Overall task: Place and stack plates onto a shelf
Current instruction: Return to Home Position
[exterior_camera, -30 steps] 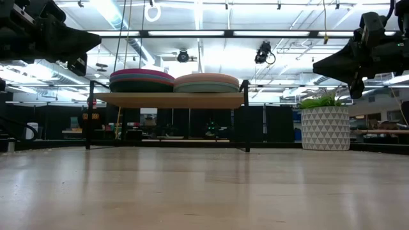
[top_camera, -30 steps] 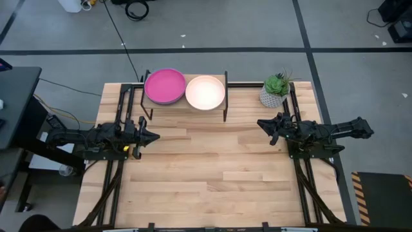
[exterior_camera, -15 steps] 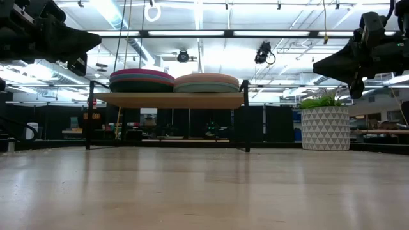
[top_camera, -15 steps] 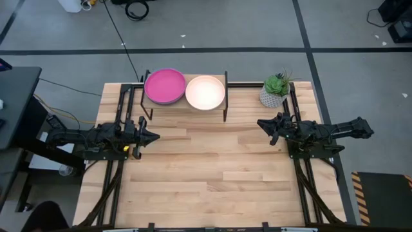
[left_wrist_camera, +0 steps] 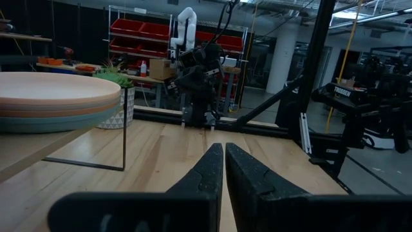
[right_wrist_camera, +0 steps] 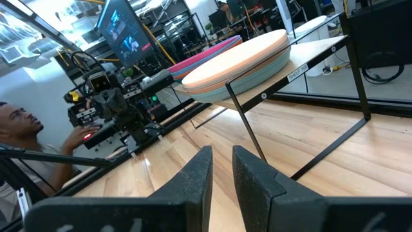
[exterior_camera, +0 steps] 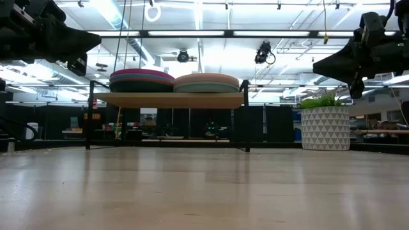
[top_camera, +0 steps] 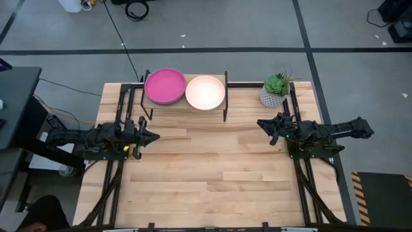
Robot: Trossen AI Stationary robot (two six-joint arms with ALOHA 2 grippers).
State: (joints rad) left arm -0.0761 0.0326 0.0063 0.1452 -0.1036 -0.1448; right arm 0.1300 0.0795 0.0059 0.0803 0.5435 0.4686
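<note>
The shelf stands at the table's far edge on its thin black legs. Two stacks of plates rest on its wooden board: one topped by the magenta plate, beside it one topped by the cream plate. In the low view the stacks show several coloured rims. My left gripper hovers shut at the table's left side, above the wood. My right gripper hovers at the right side, open by a narrow gap. Both point toward the table's middle and hold nothing.
A potted plant in a white patterned pot stands at the far right, just beyond my right gripper. Bare wooden tabletop lies between the arms and toward the near edge. A person is beside the table's left side.
A person has come farther into view off the table's near left corner. Both arms and the plates have kept still.
</note>
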